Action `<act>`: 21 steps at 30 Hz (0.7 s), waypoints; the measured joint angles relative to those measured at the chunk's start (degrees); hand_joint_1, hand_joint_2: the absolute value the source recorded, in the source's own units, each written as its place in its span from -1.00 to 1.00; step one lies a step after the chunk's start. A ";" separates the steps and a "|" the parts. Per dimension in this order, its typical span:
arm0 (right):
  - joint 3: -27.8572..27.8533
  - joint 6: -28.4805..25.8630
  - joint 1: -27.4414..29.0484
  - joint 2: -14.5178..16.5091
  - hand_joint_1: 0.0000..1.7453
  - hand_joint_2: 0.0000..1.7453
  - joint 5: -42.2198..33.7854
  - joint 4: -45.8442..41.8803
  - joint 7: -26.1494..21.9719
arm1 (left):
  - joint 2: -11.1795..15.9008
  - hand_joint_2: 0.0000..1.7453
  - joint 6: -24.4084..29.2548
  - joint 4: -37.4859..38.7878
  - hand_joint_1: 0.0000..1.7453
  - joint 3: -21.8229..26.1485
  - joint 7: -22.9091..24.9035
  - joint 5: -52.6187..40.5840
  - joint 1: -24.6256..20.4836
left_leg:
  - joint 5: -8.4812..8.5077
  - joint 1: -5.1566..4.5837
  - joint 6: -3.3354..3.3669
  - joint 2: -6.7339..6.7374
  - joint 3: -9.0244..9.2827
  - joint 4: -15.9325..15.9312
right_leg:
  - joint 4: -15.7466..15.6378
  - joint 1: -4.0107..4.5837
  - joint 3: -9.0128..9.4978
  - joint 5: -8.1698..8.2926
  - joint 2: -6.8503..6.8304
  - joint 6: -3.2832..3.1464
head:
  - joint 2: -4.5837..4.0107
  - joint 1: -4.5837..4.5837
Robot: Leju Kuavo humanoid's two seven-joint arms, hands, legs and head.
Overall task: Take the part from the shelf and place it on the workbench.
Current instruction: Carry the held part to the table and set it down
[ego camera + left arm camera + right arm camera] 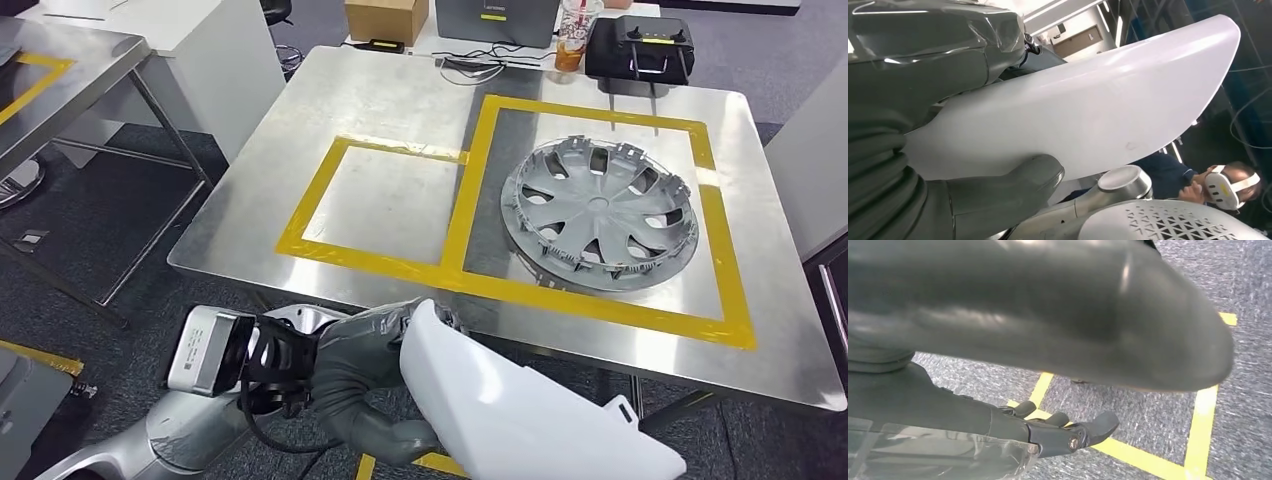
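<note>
My left robot hand [370, 385] grips the white part [510, 405], which hides most of my fingers and runs off the frame's lower edge, short of the steel surface [390, 120]. My right robot hand [1058, 432] hangs over carpet, fingers loosely apart, holding nothing.

Lighting: bright, even overhead light; soft glare across the brushed steel workbench top [400, 110]. Right wrist view: the thick grey thumb [1048, 305] blurred, out of focus; left wrist view: the glossy white curved plastic part [1088, 105] nearly overexposed.

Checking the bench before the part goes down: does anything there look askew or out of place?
Slightly: the hubcap lies face down inside the right taped square, off-centre toward its far side. The left hand holds the white part below the workbench edge.
</note>
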 joint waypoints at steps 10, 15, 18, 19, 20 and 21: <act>-1.26 0.64 -0.37 -0.19 -1.00 -1.00 -0.09 0.52 -0.01 | 0.41 1.00 -0.27 -0.10 1.00 -0.06 -0.03 -0.03 -0.19 | 8.28 0.39 1.05 -2.34 -4.39 -3.13 | -0.24 -0.04 3.16 -2.68 3.20 0.40 | 0.01 -0.03; -1.70 0.72 -0.34 -0.10 -1.00 -1.00 -0.20 0.65 0.01 | -0.21 1.00 -0.38 -0.31 1.00 -0.15 -0.04 0.01 -0.45 | 8.06 0.40 2.02 -1.79 -2.05 -6.02 | 1.63 0.08 2.20 -3.94 1.98 1.37 | 0.00 -0.03; -2.01 0.81 -0.56 -0.34 -1.00 -1.00 -0.24 0.70 0.02 | -0.36 1.00 -0.44 -0.33 1.00 -0.48 0.02 -0.07 -0.56 | 7.55 0.11 2.67 -1.00 -0.98 -6.56 | 12.29 0.22 -4.21 -7.20 0.79 0.92 | 0.01 0.08; -2.13 0.81 -0.50 -0.39 -1.00 -1.00 -0.23 0.73 0.02 | -0.36 1.00 -0.45 -0.32 1.00 -0.65 0.05 -0.14 -0.53 | 7.25 -0.02 2.75 -0.83 -0.79 -6.50 | 14.60 0.21 -6.03 -7.43 0.73 1.11 | 0.01 0.06; -2.24 0.82 -0.42 -0.39 -1.00 -1.00 -0.23 0.78 0.03 | -0.36 1.00 -0.46 -0.32 1.00 -0.78 0.07 -0.20 -0.52 | 6.94 -0.09 2.73 -0.70 -0.57 -6.41 | 14.73 0.20 -6.74 -6.71 0.64 1.51 | 0.01 0.06; -2.33 0.83 -0.38 -0.41 -1.00 -1.00 -0.24 0.82 0.02 | -0.38 1.00 -0.46 -0.32 1.00 -0.87 0.10 -0.27 -0.52 | 6.56 -0.13 2.64 -0.55 -0.29 -6.23 | 12.56 0.19 -6.25 -5.09 0.42 2.07 | 0.00 0.08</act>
